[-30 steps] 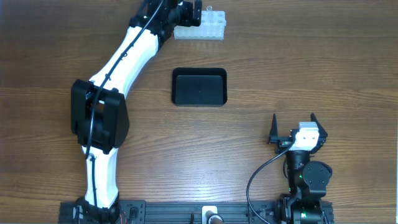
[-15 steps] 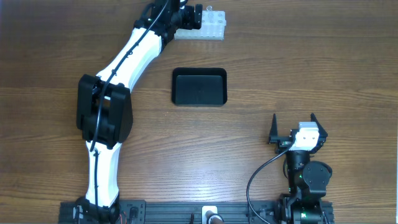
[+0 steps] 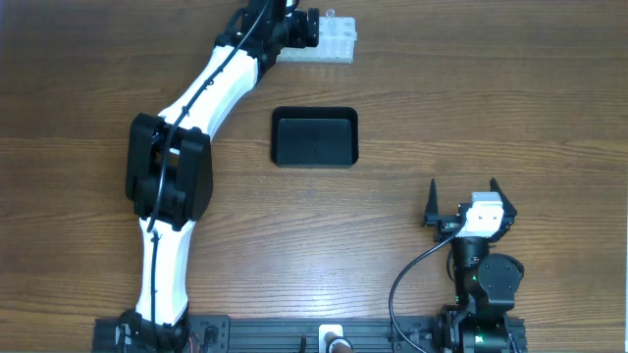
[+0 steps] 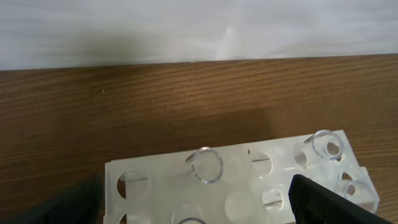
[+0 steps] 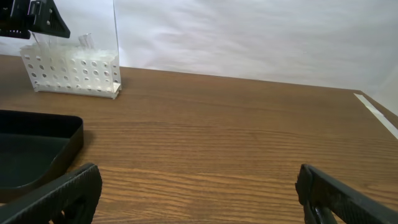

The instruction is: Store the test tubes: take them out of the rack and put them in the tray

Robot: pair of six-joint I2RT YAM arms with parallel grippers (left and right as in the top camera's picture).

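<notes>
Rack from above: the white rack (image 3: 324, 41) stands at the far edge of the table (image 3: 491, 98), just beyond the black tray (image 3: 314, 137) and apart from it.
Left gripper from above: the left gripper (image 3: 306, 27) is at the rack's left end, at the far edge.
Right gripper from above: the right gripper (image 3: 461, 204) is on the near side, right of the tray and well apart from both tray and rack; its fingers are spread with nothing between them.
Tubes at left wrist: a clear test tube (image 4: 207, 165) stands upright in a middle hole, between the two fingers; a second test tube (image 4: 323, 144) stands at the rack's end, close to one finger.
Left fingers at left wrist: they are wide apart, straddling the rack and gripping nothing; whether they touch the rack, I cannot tell.
Rack at right wrist: it stands far off, beyond the tray, with the left gripper above it.
Right fingers at right wrist: they are spread wide over bare wood and hold nothing.
</notes>
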